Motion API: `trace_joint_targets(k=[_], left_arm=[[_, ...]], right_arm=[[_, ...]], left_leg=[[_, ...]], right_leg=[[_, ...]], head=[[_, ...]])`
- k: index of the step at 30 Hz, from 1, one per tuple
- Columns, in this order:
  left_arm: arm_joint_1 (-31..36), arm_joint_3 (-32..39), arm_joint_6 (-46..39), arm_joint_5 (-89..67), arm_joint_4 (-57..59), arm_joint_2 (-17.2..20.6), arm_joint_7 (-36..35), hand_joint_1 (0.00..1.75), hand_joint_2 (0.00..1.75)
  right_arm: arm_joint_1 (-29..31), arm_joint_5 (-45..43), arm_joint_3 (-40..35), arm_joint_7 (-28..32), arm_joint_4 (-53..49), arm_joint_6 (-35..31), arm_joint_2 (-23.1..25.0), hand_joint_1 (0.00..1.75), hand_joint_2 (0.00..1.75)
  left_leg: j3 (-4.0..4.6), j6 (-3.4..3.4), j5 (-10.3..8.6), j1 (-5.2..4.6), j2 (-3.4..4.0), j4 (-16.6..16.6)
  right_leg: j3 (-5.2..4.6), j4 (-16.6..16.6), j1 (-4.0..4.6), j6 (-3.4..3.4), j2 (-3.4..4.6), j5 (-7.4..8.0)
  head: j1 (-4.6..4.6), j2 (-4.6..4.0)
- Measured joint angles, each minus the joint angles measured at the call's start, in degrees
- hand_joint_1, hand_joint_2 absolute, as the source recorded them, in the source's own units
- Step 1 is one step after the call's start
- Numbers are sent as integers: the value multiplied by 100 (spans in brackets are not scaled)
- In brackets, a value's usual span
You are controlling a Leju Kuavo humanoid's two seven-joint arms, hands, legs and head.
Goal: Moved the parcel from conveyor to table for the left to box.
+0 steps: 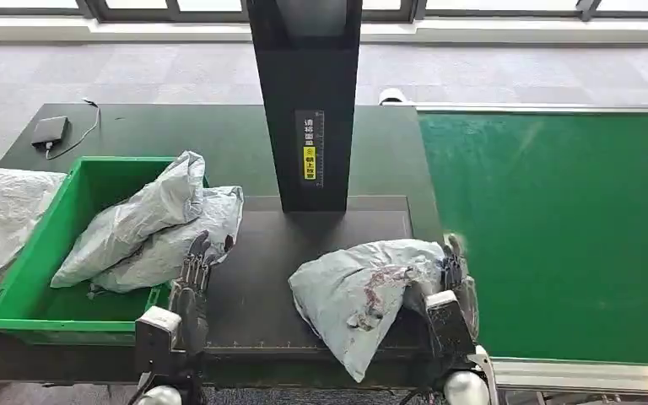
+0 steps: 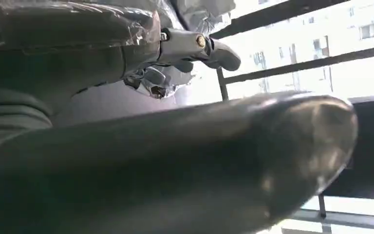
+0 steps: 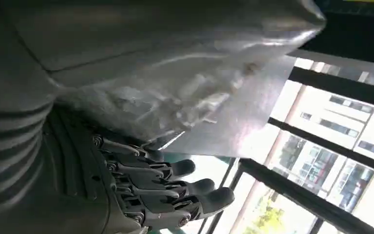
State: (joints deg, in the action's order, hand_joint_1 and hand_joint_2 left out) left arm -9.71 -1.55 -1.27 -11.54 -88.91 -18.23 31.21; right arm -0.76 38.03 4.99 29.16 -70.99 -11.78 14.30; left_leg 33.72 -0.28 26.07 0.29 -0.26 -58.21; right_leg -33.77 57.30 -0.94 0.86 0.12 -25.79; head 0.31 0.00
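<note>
Parcel (image 1: 363, 295) lies on the dark counter (image 1: 253, 287), near-centre, long axis running far-right to near-left. Right hand (image 1: 454, 274) is against its right end, fingers part-curled beside it, grip unclear. Left hand (image 1: 196, 266), fingers spread and holding nothing, sits left of it beside the bin (image 1: 25, 278), so the parcel lies to its right.

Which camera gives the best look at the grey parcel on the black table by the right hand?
The head view: the whole parcel lies on the table, against the right hand. The right wrist view shows only a close patch of its crinkled film. In the left wrist view it cannot be identified.
</note>
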Motion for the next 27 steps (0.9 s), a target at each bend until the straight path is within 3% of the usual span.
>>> trace_joint_targets(k=[6, 10, 11, 15, 16, 21, 27], left_arm=[[-14, -92, -1011, -352, -240, -2, 354, 0, 0], [-33, -260, -1191, -457, -622, 7, 398, 0, 0], [-34, -293, -1191, -468, -684, 15, 398, 0, 175], [-35, -545, -866, -1074, -743, 76, 389, 0, 175], [-48, -639, -754, -1378, -737, 90, 422, 0, 175], [-81, -1321, -736, -3300, -593, 228, 155, 0, 175], [70, -1821, -946, -3777, -284, 498, -195, 0, 175]], right_arm=[[39, -327, 68, 378, -42, 544, 70, 0, 0], [158, -384, 68, 480, -13, 570, 76, 0, 0], [189, -404, 68, 498, 7, 557, 76, 0, 0], [364, -518, 68, 629, 209, 465, 74, 0, 0], [407, -537, 68, 651, 269, 454, 72, 0, 175], [597, -622, 43, 761, 564, 450, 59, 0, 175], [605, -693, 17, 878, 540, 467, 59, 0, 175]], left_leg=[[1, 0, 0, 1, -1, 0], [0, 0, 0, 1, -2, 0], [1, 0, 0, 1, -2, 0], [0, 1, -1, 0, -3, 0], [0, 1, -1, 0, -3, 0], [1, 1, -1, -3, -2, 0], [0, 0, -1, -1, -4, 1]], right_leg=[[3, 2, 1, -1, -1, 0], [7, 2, 1, 0, -3, 0], [7, 2, 0, 0, -3, 0], [9, 1, 0, 1, -4, 2], [9, 1, -1, 2, -4, 2], [5, 1, -2, 4, -3, 4], [5, 2, 0, 4, -6, 3]], head=[[0, 0], [0, 0], [0, 0], [0, 0], [2, 0], [0, 0], [0, -2]])
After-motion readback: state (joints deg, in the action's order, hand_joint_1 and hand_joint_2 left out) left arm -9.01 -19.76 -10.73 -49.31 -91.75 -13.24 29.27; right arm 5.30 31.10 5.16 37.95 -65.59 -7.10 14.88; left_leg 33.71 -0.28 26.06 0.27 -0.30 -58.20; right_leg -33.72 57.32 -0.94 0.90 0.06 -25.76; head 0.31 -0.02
